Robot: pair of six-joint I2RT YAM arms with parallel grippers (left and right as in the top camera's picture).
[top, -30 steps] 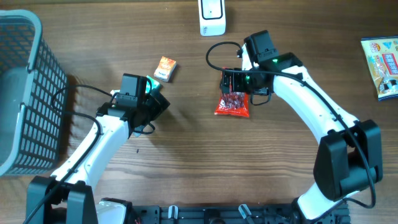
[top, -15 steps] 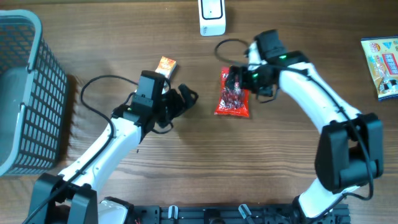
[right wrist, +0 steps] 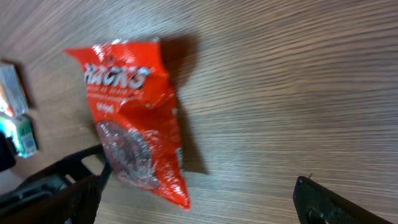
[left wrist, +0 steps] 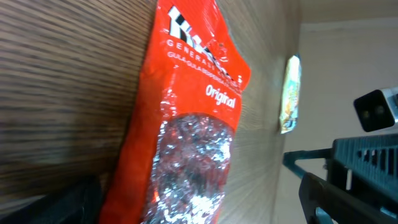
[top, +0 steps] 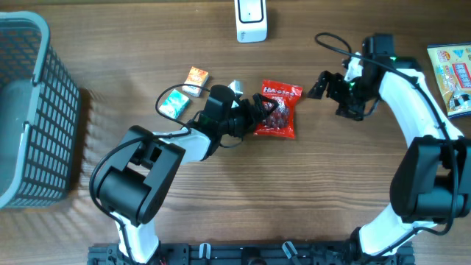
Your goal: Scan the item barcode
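Left arm has swung in to the bag (top: pixel 283 110); right arm has backed off. Scan not yet done.
Bag lies flat on the desk (top: pixel 221 191), label up, with the scanner (top: pixel 251 20) at its 11 o'clock, well apart. Lift and presentation to the scanner remain. Left hand (top: pixel 263 110) reaches low from 9 o'clock, fingers apart astride the bag's end, not clamped. Right hand (top: pixel 327 88) hangs at 3 o'clock, fingers apart, empty.
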